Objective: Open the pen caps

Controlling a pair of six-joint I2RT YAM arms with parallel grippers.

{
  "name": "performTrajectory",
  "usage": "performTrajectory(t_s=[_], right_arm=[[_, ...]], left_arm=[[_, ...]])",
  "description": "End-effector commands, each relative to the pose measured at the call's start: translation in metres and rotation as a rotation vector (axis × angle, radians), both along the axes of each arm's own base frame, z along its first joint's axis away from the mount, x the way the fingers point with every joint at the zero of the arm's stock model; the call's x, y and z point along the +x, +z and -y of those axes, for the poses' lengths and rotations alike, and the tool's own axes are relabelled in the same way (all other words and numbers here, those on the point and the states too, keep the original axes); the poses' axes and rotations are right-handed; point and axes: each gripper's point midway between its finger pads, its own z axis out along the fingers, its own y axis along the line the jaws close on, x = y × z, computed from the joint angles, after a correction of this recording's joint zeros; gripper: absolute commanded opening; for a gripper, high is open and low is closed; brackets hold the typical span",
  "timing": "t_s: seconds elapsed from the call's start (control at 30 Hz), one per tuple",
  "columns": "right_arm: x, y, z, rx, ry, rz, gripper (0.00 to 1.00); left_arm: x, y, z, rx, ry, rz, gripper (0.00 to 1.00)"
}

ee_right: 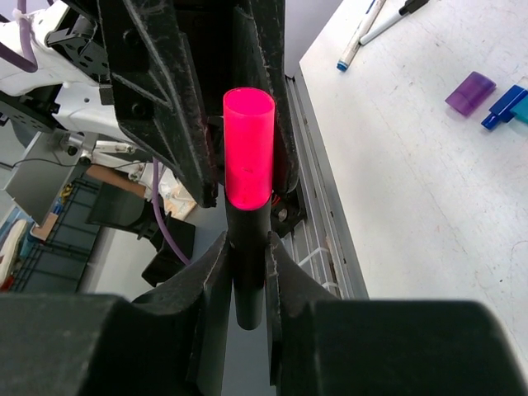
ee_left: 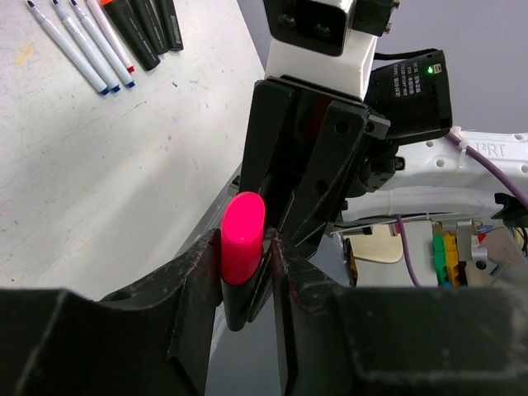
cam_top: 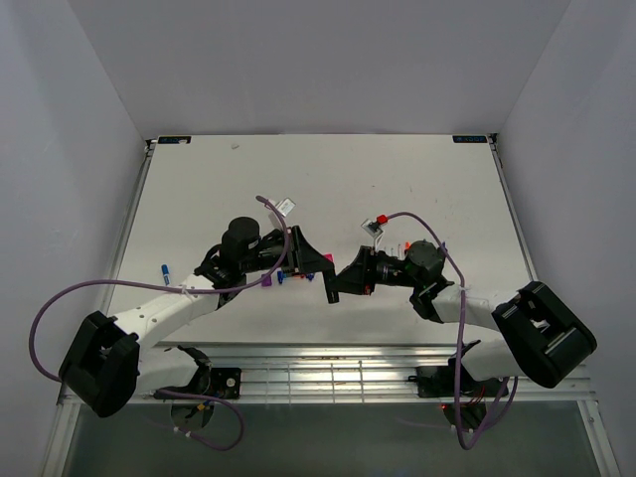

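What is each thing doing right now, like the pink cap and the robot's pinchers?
Magenta plastic highlighter cap: on its black highlighter body.
Right gripper: shut on the black highlighter body.
Left gripper: fingers flank the magenta cap; grip unclear.
Chunky purple plastic cap: off, loose on the white table.
Small blue plastic cap: off, beside the purple one.

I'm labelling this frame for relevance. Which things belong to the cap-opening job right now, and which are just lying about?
In the job: magenta cap, black highlighter body, left end effector, right end effector.
Lying about: loose purple cap, loose blue cap, white pens, black markers.
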Motion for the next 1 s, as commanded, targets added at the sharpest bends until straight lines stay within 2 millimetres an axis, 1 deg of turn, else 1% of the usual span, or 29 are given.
performTrajectory(t_s=[0.0,0.23,0.33,0.37,0.4,0.43,0.47,0.5,0.53,0.57,0.6,0.63,0.7,0.73,0.77,0.83,0.9,0.97], right_arm=[[-0.002,0.002,0.000,0.006,0.005,0.009,0.08],[-0.006,-0.004,0.001,0.001,0.019,-0.007,0.08],[-0.006,-0.011,0.001,-0.023,0.009,-0.021,0.08],[-0.005,-0.015,0.001,-0.039,0.005,-0.003,0.08],[-0.005,-0.025,0.001,-0.086,-0.001,-0.032,0.08],[-0.005,-0.028,0.001,-0.109,-0.012,-0.020,0.08],[0.002,-0.036,-0.001,-0.154,-0.052,0.038,0.08],[0.005,-0.044,-0.001,-0.207,-0.081,0.060,0.08],[0.016,-0.060,0.000,-0.344,-0.185,0.054,0.08],[0.023,-0.069,0.003,-0.435,-0.248,0.102,0.08],[0.030,-0.076,0.008,-0.530,-0.296,0.187,0.08],[0.040,-0.083,0.018,-0.664,-0.411,0.233,0.08],[0.049,-0.089,0.031,-0.785,-0.509,0.290,0.08],[0.058,-0.085,0.038,-0.838,-0.589,0.328,0.08],[0.057,-0.091,0.046,-0.893,-0.600,0.339,0.08],[0.059,-0.091,0.049,-0.914,-0.617,0.360,0.08],[0.058,-0.094,0.049,-0.917,-0.614,0.360,0.08],[0.057,-0.093,0.044,-0.911,-0.588,0.363,0.08]], left_arm=[[0.000,0.022,0.002,-0.056,-0.005,0.060,0.39],[0.005,0.022,0.000,-0.058,0.032,0.067,0.32],[0.012,0.024,-0.004,-0.063,0.098,0.067,0.18],[0.014,0.024,-0.006,-0.064,0.121,0.062,0.11],[0.019,0.025,-0.010,-0.068,0.171,0.053,0.00],[0.022,0.024,-0.013,-0.069,0.199,0.043,0.00],[0.024,0.022,-0.016,-0.067,0.231,0.025,0.00],[0.031,0.019,-0.022,-0.064,0.296,0.010,0.00],[0.034,0.018,-0.025,-0.069,0.336,-0.032,0.00],[0.036,0.008,-0.029,-0.041,0.371,-0.075,0.00],[0.043,0.007,-0.035,-0.031,0.432,-0.089,0.00],[0.045,0.005,-0.037,-0.030,0.458,-0.124,0.00],[0.047,-0.003,-0.042,-0.007,0.499,-0.166,0.00],[0.051,-0.002,-0.045,-0.005,0.531,-0.174,0.00],[0.052,-0.005,-0.046,0.000,0.546,-0.195,0.00],[0.053,0.002,-0.047,-0.027,0.554,-0.183,0.00],[0.055,0.003,-0.047,-0.023,0.557,-0.178,0.00],[0.057,0.000,-0.047,0.009,0.560,-0.181,0.00]])
